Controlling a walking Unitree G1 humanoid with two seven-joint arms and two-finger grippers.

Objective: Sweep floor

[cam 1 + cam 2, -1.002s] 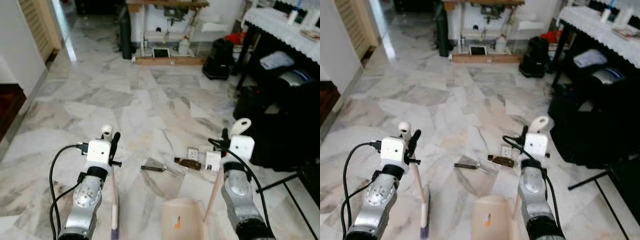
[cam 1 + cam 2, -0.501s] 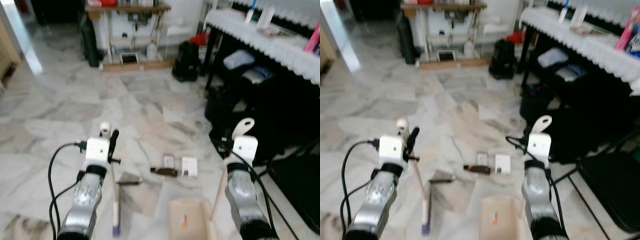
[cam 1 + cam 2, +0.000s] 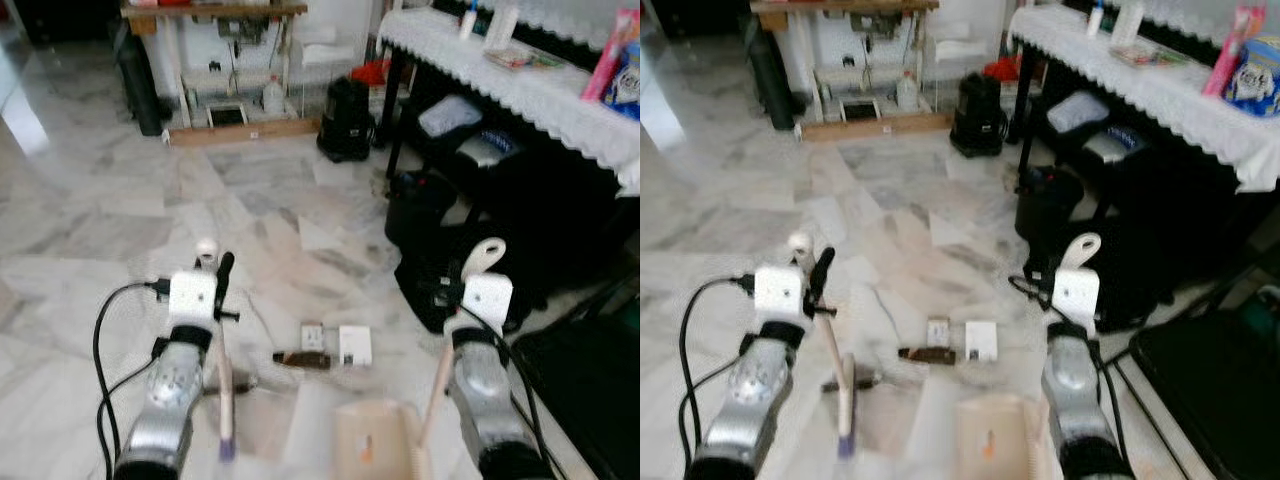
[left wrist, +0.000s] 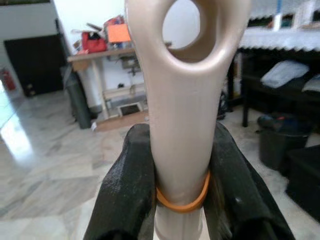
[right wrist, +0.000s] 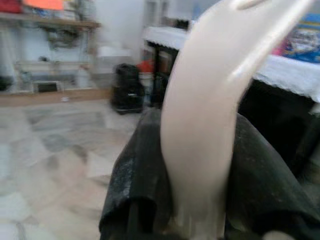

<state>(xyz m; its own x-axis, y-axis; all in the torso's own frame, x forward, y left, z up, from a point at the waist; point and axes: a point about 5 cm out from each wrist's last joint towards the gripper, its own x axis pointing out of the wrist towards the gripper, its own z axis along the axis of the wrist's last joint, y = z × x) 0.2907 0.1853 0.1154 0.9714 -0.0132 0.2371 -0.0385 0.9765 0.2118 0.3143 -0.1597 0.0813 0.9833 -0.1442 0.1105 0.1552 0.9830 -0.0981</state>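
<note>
My left gripper [image 3: 216, 278] is shut on the beige broom handle [image 4: 186, 105], which has a hole at its top and an orange band. The broom's purple-tipped head [image 3: 226, 444] rests on the marble floor. My right gripper [image 3: 467, 283] is shut on the cream dustpan handle [image 5: 205, 110]. The beige dustpan [image 3: 374, 446] sits on the floor between the arms. Litter lies just ahead of it: a brown strip [image 3: 300, 359] and two small white cards [image 3: 312, 336] [image 3: 354, 344]. A dark scrap [image 3: 862, 381] lies beside the broom stick.
A black table with a white lace cloth [image 3: 520, 80] runs along the right, with black bags and a bin [image 3: 425, 205] under it. A black chair [image 3: 1210, 370] stands close on the right. A work table [image 3: 215, 50] and a black case [image 3: 345, 105] are at the back.
The camera has swung right and moved forward, so the litter and black table sit closer. Both grippers keep the same hold on their handles.
</note>
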